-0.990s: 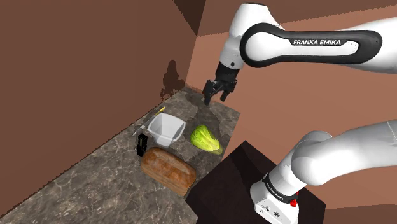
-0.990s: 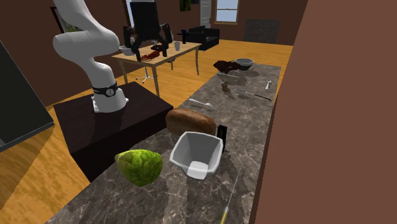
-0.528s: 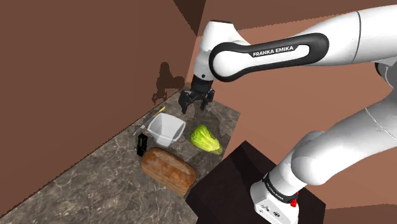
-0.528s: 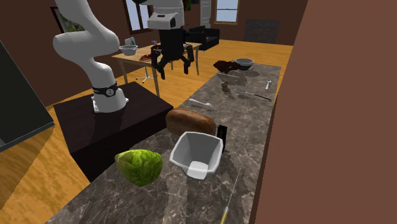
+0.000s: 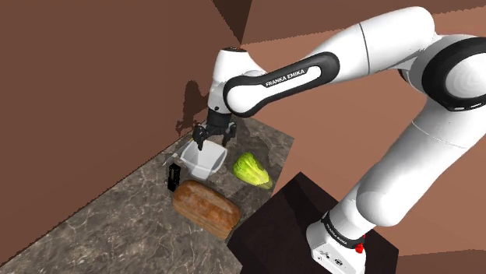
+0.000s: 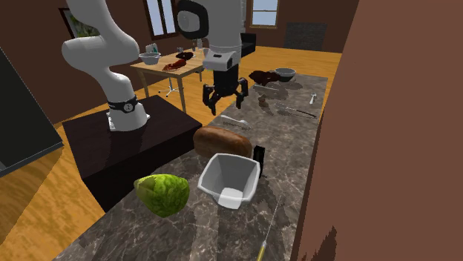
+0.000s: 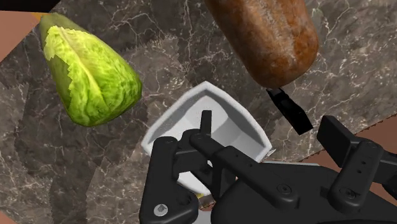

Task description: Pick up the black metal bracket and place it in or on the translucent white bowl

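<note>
My hand (image 5: pixel 212 138) hangs in the air above the white bowl (image 5: pixel 201 158). My two fingers are spread wide apart and they hold nothing. The black bracket (image 5: pixel 174 176) stands on the dark stone surface (image 5: pixel 117 226), down below my hand and a little off to the side. It sits just beside a corner of the bowl and just beside one end of the brown loaf of bread (image 5: pixel 206 207). I cannot tell if it touches them. It is on the side close to the brown wall (image 5: pixel 93 86). A green lettuce (image 5: pixel 251 168) lies on the other side of the bowl, near the edge of the surface.
</note>
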{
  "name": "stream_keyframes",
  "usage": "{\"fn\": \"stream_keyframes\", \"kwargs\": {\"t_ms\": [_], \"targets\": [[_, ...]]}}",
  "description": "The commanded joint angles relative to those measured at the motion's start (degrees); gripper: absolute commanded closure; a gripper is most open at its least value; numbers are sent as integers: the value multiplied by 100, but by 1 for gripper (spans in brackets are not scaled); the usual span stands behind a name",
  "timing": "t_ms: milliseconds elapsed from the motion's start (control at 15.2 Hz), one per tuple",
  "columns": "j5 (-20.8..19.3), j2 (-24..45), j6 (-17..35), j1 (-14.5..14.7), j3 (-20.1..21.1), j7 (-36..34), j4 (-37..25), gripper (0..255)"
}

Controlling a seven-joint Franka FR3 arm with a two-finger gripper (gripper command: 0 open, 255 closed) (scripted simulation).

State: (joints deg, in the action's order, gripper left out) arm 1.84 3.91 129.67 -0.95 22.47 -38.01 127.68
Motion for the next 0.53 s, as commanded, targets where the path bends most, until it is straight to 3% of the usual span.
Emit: {"fn": "stream_keyframes", "kwargs": {"t_ms": [0,462], "targets": [[-187,487,133,73,18,-327,-301,0],[-724,2156,407,488,-197,-1177,-1540,0]]}}
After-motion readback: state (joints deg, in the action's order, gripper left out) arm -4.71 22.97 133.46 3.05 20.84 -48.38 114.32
